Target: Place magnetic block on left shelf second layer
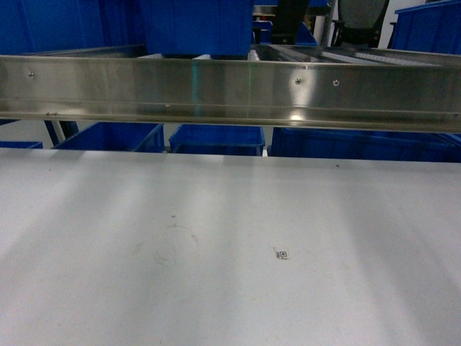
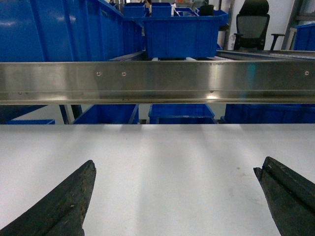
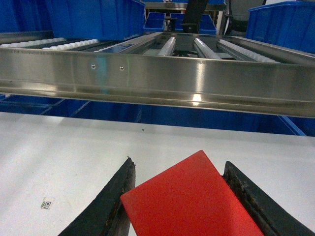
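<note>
The magnetic block (image 3: 192,201) is a red cube that fills the lower part of the right wrist view. My right gripper (image 3: 179,162) is shut on it, one dark finger against each side, just above the white tabletop (image 3: 74,152). Ahead of it runs the steel front crossbar (image 3: 157,78) of a shelf layer with white roller rails (image 3: 44,45). I cannot tell which layer of the rack this is. My left gripper (image 2: 175,166) hangs open over the tabletop (image 2: 172,147) with nothing between its fingers. Neither gripper nor the block shows in the head view.
Large blue bins (image 1: 194,25) stand on the rollers at the left and middle. More blue bins (image 1: 216,138) sit below the crossbar (image 1: 230,90), behind the table (image 1: 216,238). A black office chair (image 2: 252,24) stands far back. A small printed marker (image 1: 281,254) lies on the tabletop.
</note>
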Controlling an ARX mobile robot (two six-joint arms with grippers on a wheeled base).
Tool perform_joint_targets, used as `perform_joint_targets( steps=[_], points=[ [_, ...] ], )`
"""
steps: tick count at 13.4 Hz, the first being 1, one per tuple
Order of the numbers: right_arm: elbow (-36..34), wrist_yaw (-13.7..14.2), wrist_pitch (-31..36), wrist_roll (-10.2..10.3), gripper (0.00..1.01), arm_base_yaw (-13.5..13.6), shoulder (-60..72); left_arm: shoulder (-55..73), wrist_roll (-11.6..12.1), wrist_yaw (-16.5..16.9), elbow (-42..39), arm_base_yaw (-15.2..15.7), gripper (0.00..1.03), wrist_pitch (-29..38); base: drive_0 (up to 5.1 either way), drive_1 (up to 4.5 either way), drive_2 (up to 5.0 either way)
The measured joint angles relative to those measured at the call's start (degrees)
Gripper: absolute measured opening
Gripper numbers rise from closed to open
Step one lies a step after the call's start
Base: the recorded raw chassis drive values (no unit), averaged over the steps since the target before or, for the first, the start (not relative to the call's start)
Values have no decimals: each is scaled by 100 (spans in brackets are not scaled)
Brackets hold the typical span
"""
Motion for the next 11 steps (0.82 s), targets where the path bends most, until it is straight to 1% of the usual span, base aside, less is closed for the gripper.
perform_joint_targets(
  steps=[4, 11],
  points=[
    [0, 0, 0, 0, 46, 0, 0, 0, 0, 0, 0, 0, 98, 0, 0, 0, 0],
    [11, 13, -17, 0, 46, 0, 0, 0, 0, 0, 2, 0, 98, -4, -493, 252, 252]
  ],
)
